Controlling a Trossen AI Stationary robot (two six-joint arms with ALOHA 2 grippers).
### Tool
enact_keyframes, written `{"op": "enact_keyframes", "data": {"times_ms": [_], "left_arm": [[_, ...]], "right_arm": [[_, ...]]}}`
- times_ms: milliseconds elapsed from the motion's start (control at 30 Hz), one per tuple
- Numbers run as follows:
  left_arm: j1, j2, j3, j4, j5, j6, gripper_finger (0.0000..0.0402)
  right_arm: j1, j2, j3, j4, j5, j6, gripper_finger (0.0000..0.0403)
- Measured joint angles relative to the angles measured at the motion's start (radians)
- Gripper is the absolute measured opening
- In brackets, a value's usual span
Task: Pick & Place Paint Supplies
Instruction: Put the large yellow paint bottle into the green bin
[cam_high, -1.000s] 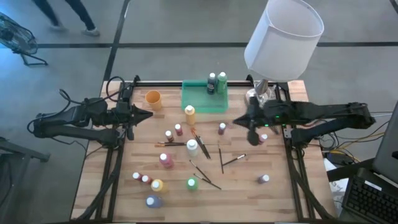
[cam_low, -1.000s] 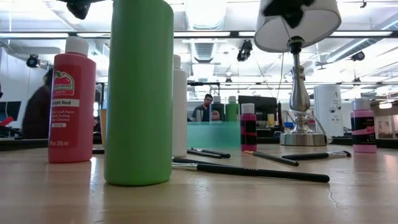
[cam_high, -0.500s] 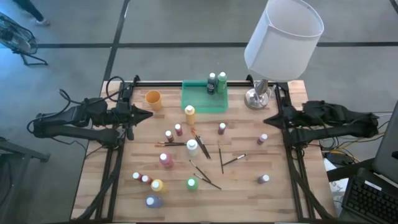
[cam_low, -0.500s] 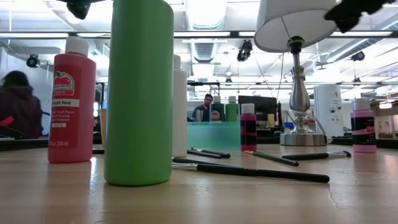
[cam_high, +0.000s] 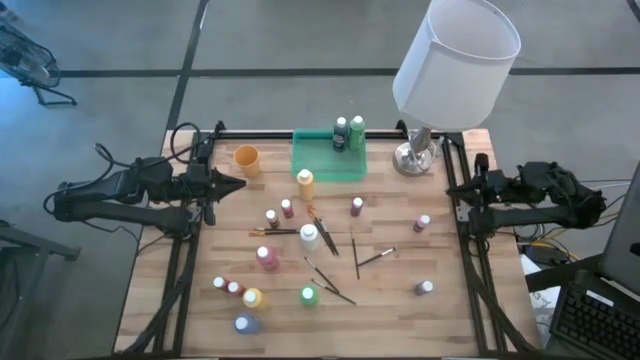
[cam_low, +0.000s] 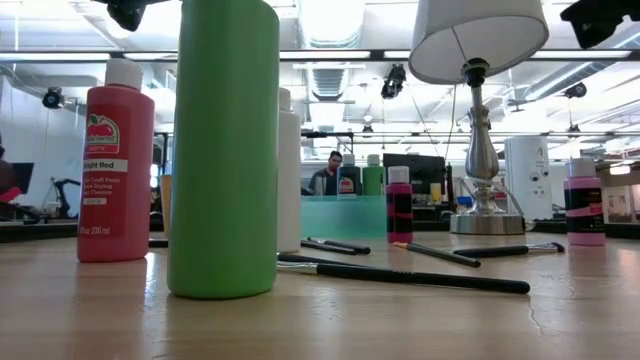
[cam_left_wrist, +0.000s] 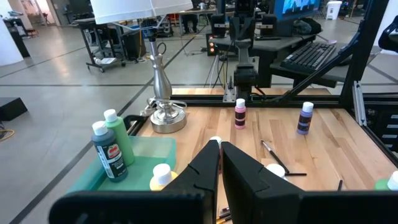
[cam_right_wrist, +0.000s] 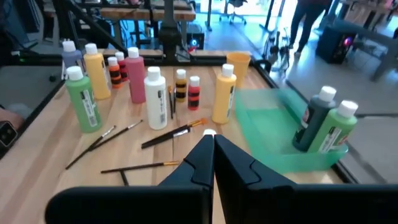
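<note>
Nearest the table's front edge, a blue bottle, a yellow one and a green one stand close together; paintbrushes lie loose mid-table. Beyond them, two bottles already stand in the green tray. The left gripper and right gripper both hover clenched and empty at opposite table edges. A reach into the crowded cluster risks toppling neighbouring bottles or rolling brushes away.

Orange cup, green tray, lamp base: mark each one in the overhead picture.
Orange cup (cam_high: 246, 157), high view, on its open mouth.
Green tray (cam_high: 318, 165), high view, on its bare floor.
Lamp base (cam_high: 414, 160), high view, on the metal foot.
</note>
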Motion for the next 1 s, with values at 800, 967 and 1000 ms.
{"op": "enact_keyframes", "data": {"times_ms": [800, 967, 1000], "left_arm": [[0.000, 0.002, 0.000, 0.000, 0.000, 0.000, 0.0023], [0.000, 0.006, 0.000, 0.001, 0.000, -0.019, 0.0023], [0.000, 0.007, 0.000, 0.001, 0.000, -0.020, 0.0023]], "right_arm": [[0.000, -0.011, 0.000, 0.000, 0.000, -0.006, 0.0008], [0.000, -0.011, 0.000, 0.000, 0.000, -0.006, 0.0008], [0.000, -0.011, 0.000, 0.000, 0.000, -0.006, 0.0008]]}}
